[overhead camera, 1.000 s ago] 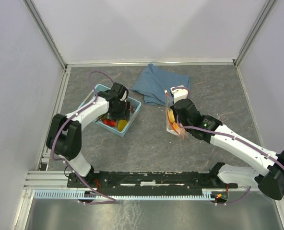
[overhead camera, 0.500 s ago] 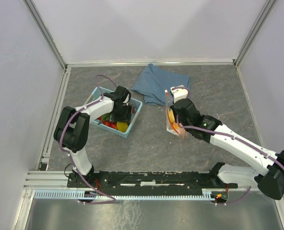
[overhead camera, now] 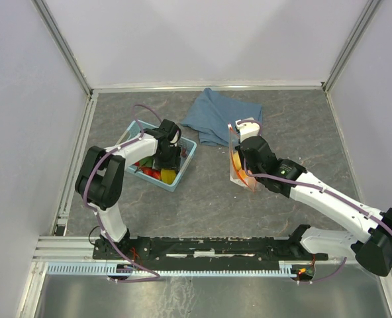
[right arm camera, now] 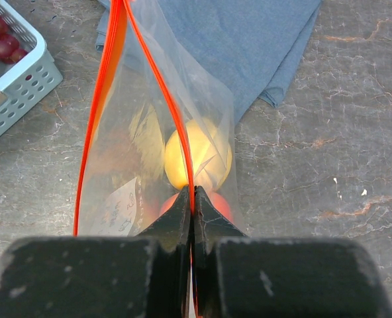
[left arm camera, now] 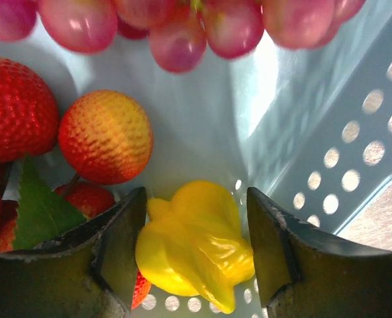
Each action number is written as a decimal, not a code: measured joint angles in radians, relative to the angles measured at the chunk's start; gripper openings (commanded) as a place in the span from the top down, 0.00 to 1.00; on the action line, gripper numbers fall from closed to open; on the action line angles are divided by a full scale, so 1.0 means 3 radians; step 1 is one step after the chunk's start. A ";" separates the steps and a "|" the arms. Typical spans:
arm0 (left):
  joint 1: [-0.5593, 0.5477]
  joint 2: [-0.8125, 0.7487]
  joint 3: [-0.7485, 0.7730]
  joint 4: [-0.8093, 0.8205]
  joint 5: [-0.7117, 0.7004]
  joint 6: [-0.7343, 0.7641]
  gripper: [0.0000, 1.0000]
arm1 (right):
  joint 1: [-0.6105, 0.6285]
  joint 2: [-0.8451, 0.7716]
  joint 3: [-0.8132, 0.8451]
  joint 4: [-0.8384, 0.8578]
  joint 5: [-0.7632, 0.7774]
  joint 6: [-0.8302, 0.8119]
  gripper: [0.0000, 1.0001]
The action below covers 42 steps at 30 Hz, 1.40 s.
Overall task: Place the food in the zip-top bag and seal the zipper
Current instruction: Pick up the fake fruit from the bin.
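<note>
Zip-top bag (right arm camera: 136,152) is clenched at its mouth by your right gripper (right arm camera: 193,199); your left gripper (left arm camera: 196,207) straddles yellow toy fruit (left arm camera: 196,255), grip uncertain.

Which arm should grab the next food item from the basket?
Left: the left fingers straddle the yellow pepper in the basket; the right fingers are shut on the zip-top bag rim.

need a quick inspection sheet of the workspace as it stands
surface: grey marbled table
job's things: zip-top bag held up, mouth parted, peach inside; yellow pepper, strawberries, grapes in light blue basket
clutter: blue cloth behind the bag
grippers: left gripper open astride the yellow pepper; right gripper shut on the zipper
cables: purple cable along each arm
surroundings: pale walls, metal frame
</note>
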 measured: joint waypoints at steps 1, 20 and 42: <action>-0.0003 0.0000 0.0000 0.0003 0.0000 -0.0001 0.42 | 0.0000 0.0000 0.0000 0.0000 0.0000 0.0000 0.95; -0.0072 -0.0134 -0.0011 0.0126 -0.0066 -0.0042 0.56 | 0.0000 0.0000 0.0000 -0.0004 0.0003 0.0020 0.95; -0.0108 -0.1202 -0.0739 0.0903 -0.0617 -0.0547 0.88 | 0.0000 0.0109 0.0244 -0.0203 -0.0019 0.0023 0.96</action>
